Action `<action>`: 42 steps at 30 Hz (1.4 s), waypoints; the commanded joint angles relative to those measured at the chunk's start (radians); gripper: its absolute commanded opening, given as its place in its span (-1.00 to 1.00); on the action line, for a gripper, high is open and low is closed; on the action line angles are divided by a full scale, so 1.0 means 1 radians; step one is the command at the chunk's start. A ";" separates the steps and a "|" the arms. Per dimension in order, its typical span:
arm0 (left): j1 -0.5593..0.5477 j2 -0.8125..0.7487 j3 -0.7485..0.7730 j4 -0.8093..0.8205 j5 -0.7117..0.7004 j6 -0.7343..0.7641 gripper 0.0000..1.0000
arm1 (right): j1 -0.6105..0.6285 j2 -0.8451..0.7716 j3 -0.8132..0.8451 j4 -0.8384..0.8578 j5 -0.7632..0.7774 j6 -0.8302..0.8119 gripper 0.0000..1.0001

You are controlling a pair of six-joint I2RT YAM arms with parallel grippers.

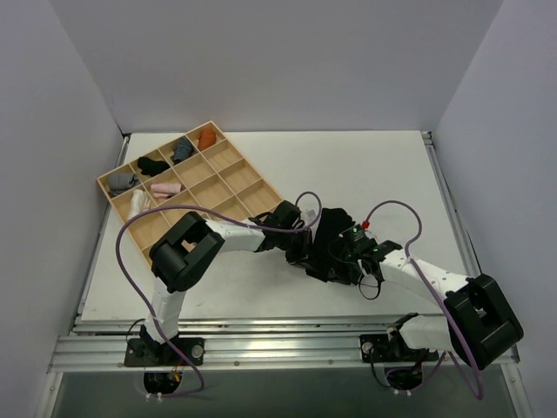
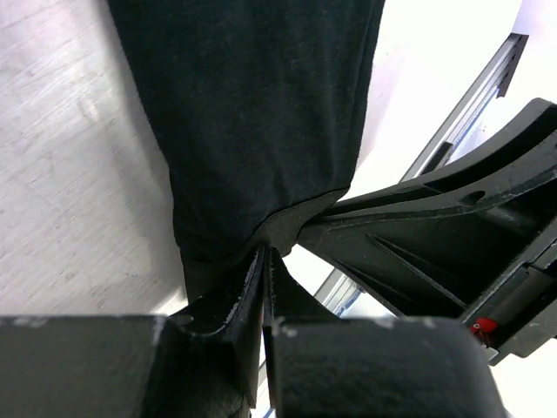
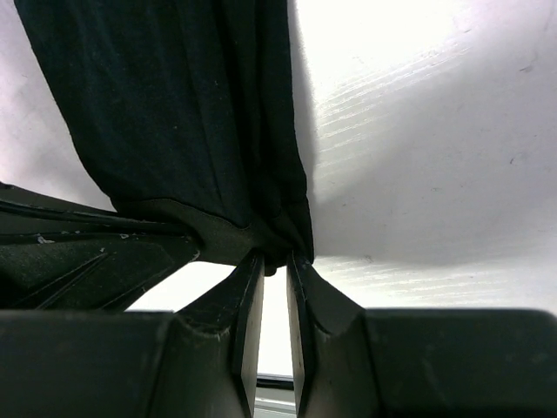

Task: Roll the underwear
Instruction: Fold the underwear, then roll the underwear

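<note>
The underwear (image 1: 328,237) is a plain black fabric piece near the table's front middle, held between my two grippers. My left gripper (image 1: 305,252) is shut on its near left edge; in the left wrist view the cloth (image 2: 252,104) stretches away from the closed fingertips (image 2: 265,254). My right gripper (image 1: 348,257) is shut on the near right edge; in the right wrist view the cloth (image 3: 174,104) bunches between the nearly closed fingertips (image 3: 274,259). The two grippers sit close together, each showing in the other's wrist view.
A wooden tray (image 1: 228,165) with several compartments stands at the back left and holds small rolled bundles: orange (image 1: 206,138), grey (image 1: 123,182), pink (image 1: 164,188) and black (image 1: 150,165). The table's metal front rail (image 1: 287,335) runs just in front of the grippers.
</note>
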 commanded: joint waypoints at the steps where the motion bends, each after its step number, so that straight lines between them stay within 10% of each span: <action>1: 0.000 0.027 -0.033 0.011 -0.092 0.032 -0.78 | 0.008 -0.001 -0.057 -0.079 0.046 0.011 -0.75; 14: -0.008 0.083 -0.015 -0.023 -0.099 0.067 -0.78 | 0.007 -0.153 0.128 -0.281 0.113 0.017 -0.83; 29: -0.008 0.093 -0.061 0.000 -0.109 0.070 -0.77 | -0.050 0.134 0.063 -0.067 0.104 -0.049 -0.94; 42: 0.000 -0.049 -0.033 -0.035 -0.104 0.058 -0.75 | -0.053 0.074 0.202 -0.252 0.177 -0.104 -0.94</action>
